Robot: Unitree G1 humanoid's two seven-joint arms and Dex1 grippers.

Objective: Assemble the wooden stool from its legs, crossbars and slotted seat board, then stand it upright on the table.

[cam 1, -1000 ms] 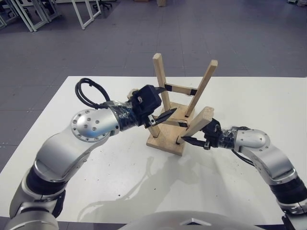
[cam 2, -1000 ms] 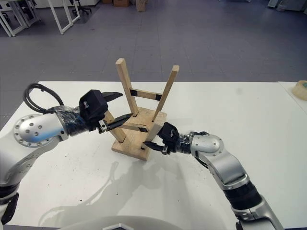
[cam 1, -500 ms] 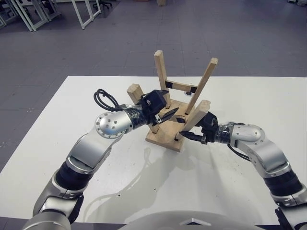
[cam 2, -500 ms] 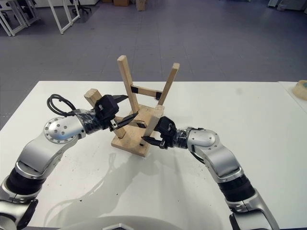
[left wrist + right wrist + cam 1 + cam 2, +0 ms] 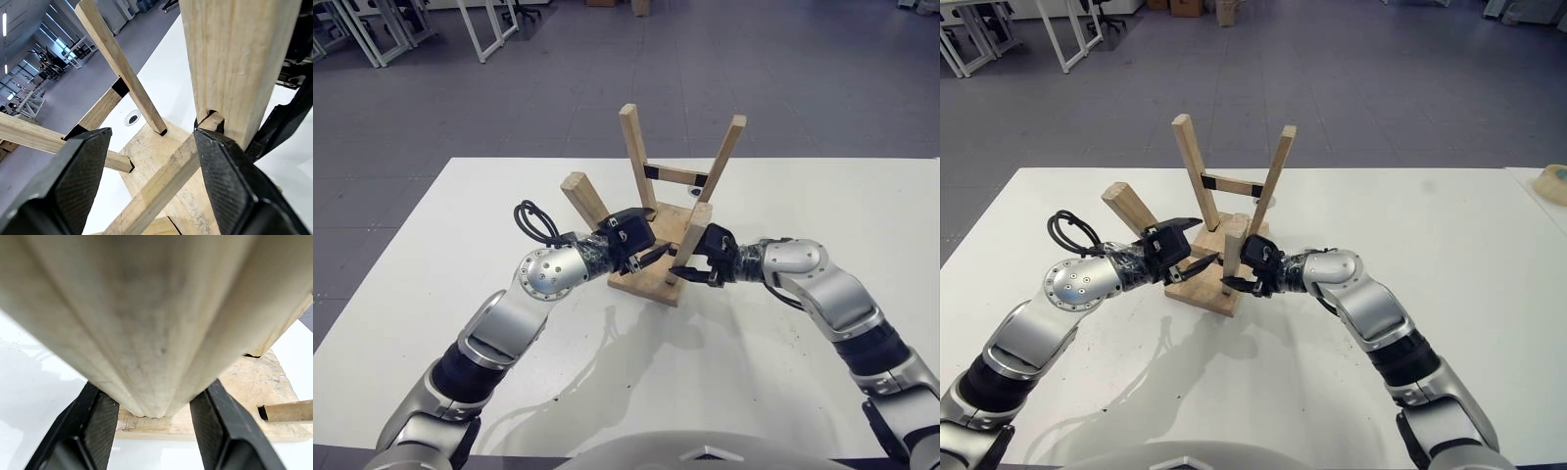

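the stool lies upside down on the white table, a little beyond the middle, with its board flat on the surface and all four legs pointing up. the two far legs rise tallest and lean toward each other, joined high up by a crossbar with dark ends. the near left leg tilts outward to the left, and the near right leg stands close to upright at the board's front right corner. the left gripper comes in from the left between the near legs, and its fingers are spread wide, one on either side of a low crossbar that runs slantwise into the near right leg; the pads sit clear of the wood on both sides. the right gripper comes in from the right a little above the table, and its fingers pinch the near right leg low down, just above where it meets the board, one pad pressed on each side. the two grippers are near each other, with that leg between them.
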